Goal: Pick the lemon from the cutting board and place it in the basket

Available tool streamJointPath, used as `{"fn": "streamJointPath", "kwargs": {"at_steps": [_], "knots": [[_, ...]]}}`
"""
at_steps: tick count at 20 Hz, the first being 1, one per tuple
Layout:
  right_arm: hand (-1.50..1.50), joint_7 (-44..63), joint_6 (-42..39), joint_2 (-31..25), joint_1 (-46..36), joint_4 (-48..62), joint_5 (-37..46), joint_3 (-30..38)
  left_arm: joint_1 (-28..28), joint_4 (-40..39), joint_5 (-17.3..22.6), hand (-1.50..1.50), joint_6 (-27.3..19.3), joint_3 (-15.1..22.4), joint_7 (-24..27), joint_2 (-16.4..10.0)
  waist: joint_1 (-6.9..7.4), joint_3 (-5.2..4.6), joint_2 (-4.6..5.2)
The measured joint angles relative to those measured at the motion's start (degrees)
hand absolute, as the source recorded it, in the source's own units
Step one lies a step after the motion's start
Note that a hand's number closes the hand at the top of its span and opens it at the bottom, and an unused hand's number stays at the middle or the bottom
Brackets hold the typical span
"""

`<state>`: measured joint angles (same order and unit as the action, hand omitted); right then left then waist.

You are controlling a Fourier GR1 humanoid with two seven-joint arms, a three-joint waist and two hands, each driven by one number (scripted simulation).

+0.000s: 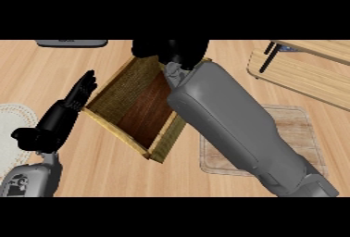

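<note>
Straight and slightly spread, fingers of black left hand [74,99] at near left, pointing up, holding nothing, just left of square woven basket with dark wooden floor [137,111]. Black right hand [171,50] over basket's far rim; closed or not, cannot tell. Lemon out of sight, place impossible to tell. Grey right forearm [232,125] crossing pale rectangular wooden cutting board [301,129] at right.
</note>
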<state>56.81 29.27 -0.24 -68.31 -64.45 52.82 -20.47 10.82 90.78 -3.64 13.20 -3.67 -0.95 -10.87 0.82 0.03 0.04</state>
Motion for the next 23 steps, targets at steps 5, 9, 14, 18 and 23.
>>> {"fn": "streamJointPath", "kwargs": {"at_steps": [5,9,14,18,23], "knots": [[-1.50,-1.9,5.4,-0.1,0.9,1.3,0.1,3.9,-0.1,-0.7,-0.4,0.00,-0.3,-0.3,1.5,0.2,-0.09,0.08,0.02],[-1.50,-4.9,8.4,0.0,1.0,4.3,-0.7,4.0,-0.1,-0.4,0.0,0.00,0.5,-0.5,0.5,-0.1,0.01,0.05,0.03],[-1.50,-8.1,8.9,0.1,-1.4,5.0,-2.4,6.9,-0.5,-0.1,0.1,0.00,0.6,-0.6,0.4,0.2,-0.11,-0.02,0.01],[-1.50,-9.6,9.3,-0.2,-1.6,1.6,-4.9,9.9,-1.0,1.1,-0.9,0.00,-0.2,0.4,-0.8,1.0,-0.35,-0.02,-0.07],[-1.50,-9.2,10.1,-0.9,-1.3,-1.8,-7.5,14.8,-1.4,1.2,-0.9,0.00,-0.1,0.2,-1.0,1.0,-0.62,-0.02,-0.15]]}}
